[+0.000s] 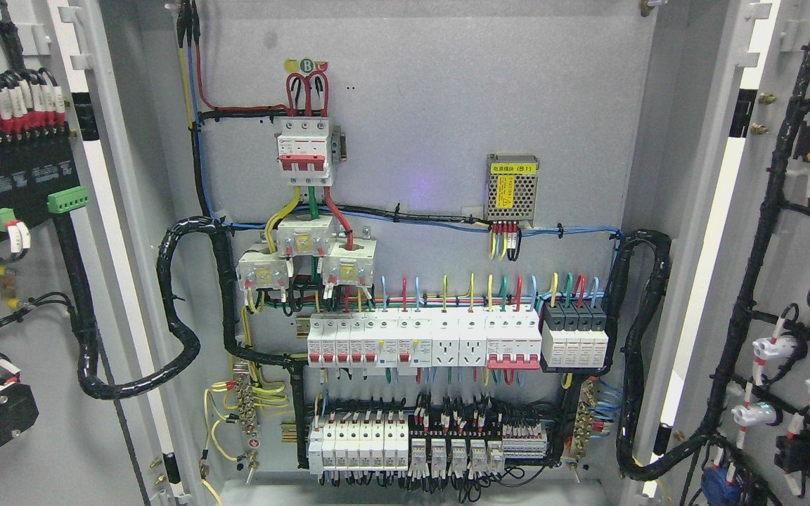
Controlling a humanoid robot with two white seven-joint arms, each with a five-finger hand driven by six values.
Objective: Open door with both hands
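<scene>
Door: two leaves, both swung wide open, left door [60,295] at the frame's left edge, right door [792,281] at the right edge, inner faces toward the camera. No robot hand in view, neither left nor right, so can't tell whether they're released, clenched or holding anything, and placing things relative to a hand isn't possible; picture sides used instead.

Step, as judged: opening looks done or at its very end, cabinet interior [419,140] fully exposed between the leaves. Next move probably just calls for keeping the arms clear of the leaves and the wiring; nothing left to pull that I can see.

Counts: 2 door leaves. 1 main breaker [304,151] upper middle, red toggles. 1 small mesh power supply [512,195] to its right, yellow label. 2 rows of breakers: upper row [422,341], lower row [405,443]. 2 thick black cable looms, left loom [173,316] and right loom [640,351], each looping from cabinet to its door. Door-mounted components on both leaves, too cluttered to count.
</scene>
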